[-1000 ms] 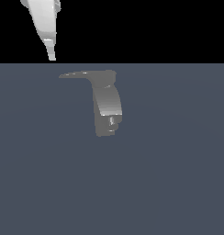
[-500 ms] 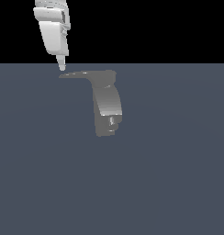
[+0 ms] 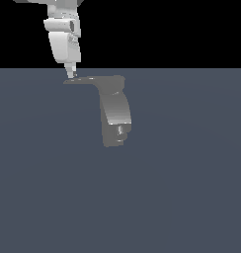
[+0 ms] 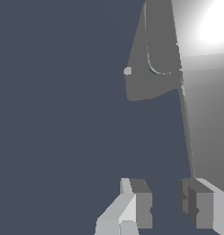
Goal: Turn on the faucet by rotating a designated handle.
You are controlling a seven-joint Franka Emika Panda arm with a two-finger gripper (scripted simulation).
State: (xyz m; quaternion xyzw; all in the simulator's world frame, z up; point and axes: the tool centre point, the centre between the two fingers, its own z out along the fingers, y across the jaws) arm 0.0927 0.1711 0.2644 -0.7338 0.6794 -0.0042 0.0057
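Faucet (image 3: 115, 116) sits a bit above the middle of my exterior view, a grey blocky body that curves down to a stubby base with a small nub on its lower front. It stands alone on the flat dark blue-grey floor (image 3: 191, 197), black background behind the horizon line.

The handle (image 3: 85, 80) is the thin flat lever coming off the top of the body, running out toward the exterior view's left and tapering to a point right about at the horizon. In my wrist view the same lever (image 4: 187, 114) shows as a long grey strip with a bright glare near its wide end, and the faucet body (image 4: 150, 69) is the darker wedge beside it.

My gripper (image 3: 69, 74) hangs straight down over the pointed end of the handle, white arm coming in from the top of the frame. From the exterior view the fingertip looks like it's touching or just above the lever tip, honestly can't say which at this angle. The wrist view is clearer on the jaws: the two fingers (image 4: 137, 206) stand apart with a gap between them and nothing held in there, one finger sitting right at the narrow end of the lever.
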